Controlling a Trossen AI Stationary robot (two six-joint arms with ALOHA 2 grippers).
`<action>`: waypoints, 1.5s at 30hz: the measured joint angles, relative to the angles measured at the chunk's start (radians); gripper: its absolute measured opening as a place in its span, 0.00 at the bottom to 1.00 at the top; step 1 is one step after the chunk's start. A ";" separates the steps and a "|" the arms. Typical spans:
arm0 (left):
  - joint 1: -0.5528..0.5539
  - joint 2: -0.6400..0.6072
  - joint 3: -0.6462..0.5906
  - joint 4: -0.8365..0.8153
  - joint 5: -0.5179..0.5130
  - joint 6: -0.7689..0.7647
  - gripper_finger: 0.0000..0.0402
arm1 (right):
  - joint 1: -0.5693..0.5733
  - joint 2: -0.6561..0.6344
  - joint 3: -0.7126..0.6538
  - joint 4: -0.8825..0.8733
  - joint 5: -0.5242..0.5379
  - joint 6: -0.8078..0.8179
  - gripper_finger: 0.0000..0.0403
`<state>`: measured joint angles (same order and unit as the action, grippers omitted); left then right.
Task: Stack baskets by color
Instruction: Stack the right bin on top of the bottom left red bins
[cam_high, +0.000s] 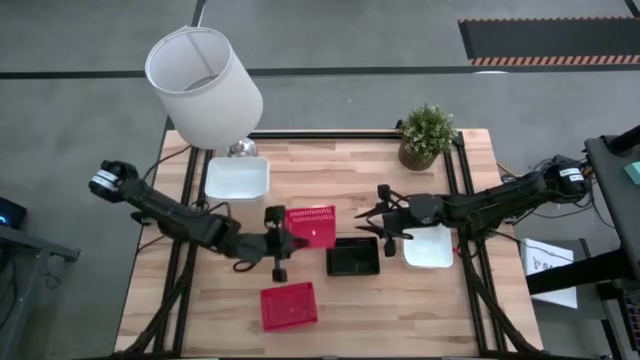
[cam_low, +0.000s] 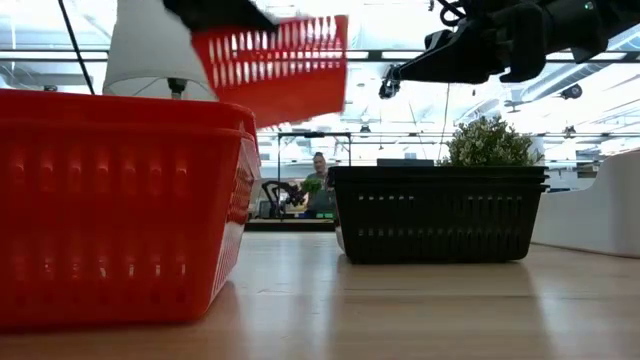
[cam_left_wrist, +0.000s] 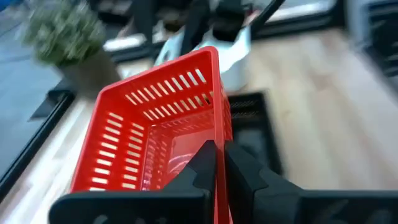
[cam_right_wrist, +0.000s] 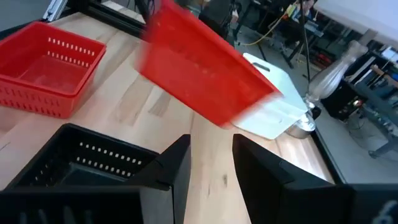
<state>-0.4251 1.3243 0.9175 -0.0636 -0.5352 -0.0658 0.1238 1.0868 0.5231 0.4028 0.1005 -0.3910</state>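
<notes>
My left gripper (cam_high: 282, 243) is shut on a red basket (cam_high: 312, 225) that is lifted above the table's middle and shows tilted in the low view (cam_low: 270, 65). A second red basket (cam_high: 289, 305) rests on its bottom near the front edge. To the right of the lifted one a black basket (cam_high: 352, 257) sits on the table. One white basket (cam_high: 237, 177) stands at the far left, and another (cam_high: 428, 247) lies under my right arm. My right gripper (cam_right_wrist: 211, 155) hovers open, with nothing between its fingers, over the black basket's right end. My left gripper pinches a thin side wall of the red basket (cam_left_wrist: 217, 134) at its rim, near the basket's left near corner, one finger inside the basket and one outside. The fingers come from the table's left, roughly level. The basket is lifted clear and tilted.
A white lampshade (cam_high: 205, 85) stands over the table's far left corner and a potted plant (cam_high: 426, 135) at the far right. Bare wood lies between the two red baskets and along the front right. A person (cam_low: 318, 180) shows far behind the table.
</notes>
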 joint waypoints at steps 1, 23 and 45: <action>-0.025 0.001 0.015 -0.001 -0.008 0.000 0.00 | 0.000 -0.001 0.003 0.001 0.000 -0.018 0.28; -0.330 0.326 0.319 -0.078 -0.255 -0.241 0.00 | 0.000 -0.027 0.005 0.038 0.003 -0.150 0.28; -0.357 0.441 0.535 -0.559 -0.037 -0.662 0.00 | 0.000 -0.026 0.006 0.048 0.004 -0.168 0.28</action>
<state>-0.7826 1.7653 1.4524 -0.6222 -0.5726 -0.7274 0.1238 1.0603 0.5289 0.4511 0.1043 -0.5595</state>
